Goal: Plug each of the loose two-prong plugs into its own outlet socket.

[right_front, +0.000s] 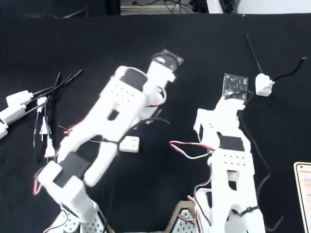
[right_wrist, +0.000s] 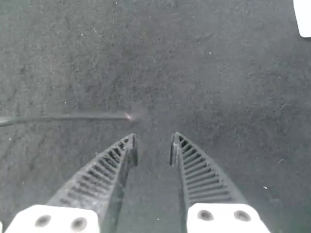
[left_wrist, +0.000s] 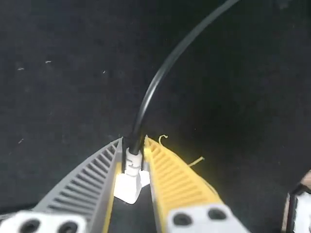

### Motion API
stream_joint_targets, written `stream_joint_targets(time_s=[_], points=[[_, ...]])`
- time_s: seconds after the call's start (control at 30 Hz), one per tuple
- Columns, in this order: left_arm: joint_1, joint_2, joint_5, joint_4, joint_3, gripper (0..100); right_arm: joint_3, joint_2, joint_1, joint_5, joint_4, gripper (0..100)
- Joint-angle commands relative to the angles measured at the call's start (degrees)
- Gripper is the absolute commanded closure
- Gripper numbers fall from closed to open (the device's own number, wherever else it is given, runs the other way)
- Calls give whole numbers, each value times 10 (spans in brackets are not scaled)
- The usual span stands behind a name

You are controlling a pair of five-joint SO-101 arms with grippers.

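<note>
Clamped tight in the left claw (left_wrist: pixel 133 141) is a white two-prong plug (left_wrist: pixel 129 184), its black lead (left_wrist: pixel 160 82) curving away over the dark worktop (left_wrist: pixel 58 73); the prongs themselves are hidden. Taking the square white socket block (right_front: pixel 129 143) as the marker, this arm stretches past it toward the worktop's far side, so the held plug is away from the block and not seated in it. The right claw (right_wrist: pixel 151 144) hangs parted and empty well to the right of the block, with a thin dark lead (right_wrist: pixel 63 117) near its tips. Left of the block lies a tangle of leads with small white plugs (right_front: pixel 48 145) and pale socket pieces (right_front: pixel 18 99). Far to the right of the block sits another white piece (right_front: pixel 264 85) on a lead; whether it is mated I cannot tell. By my reading the job is at an early stage: one plug is in hand and none is visibly pushed home.
</note>
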Motion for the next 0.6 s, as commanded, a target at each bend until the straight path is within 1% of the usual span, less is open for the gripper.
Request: stream_joint_targets(time_s=[0.0, 0.13, 0.2, 0.27, 0.37, 0.43, 0.57], points=[[4, 9, 7, -25, -13, 953, -28, -16, -1, -4, 2, 881], [1, 9, 8, -32, -12, 814, -27, -16, -2, -4, 2, 881], [1, 4, 9, -30, -12, 760, -22, -19, -2, -4, 1, 881], [-1, -1, 6, -24, -20, 760, -22, -19, -2, -4, 1, 881], [-29, -29, 5, 9, -44, 779, -21, -19, -2, -4, 1, 881], [-60, -50, -7, 29, -57, 779, -20, -19, -7, -3, 1, 880], [-134, -105, -59, 69, -54, 777, -19, -15, -52, 1, 5, 879]])
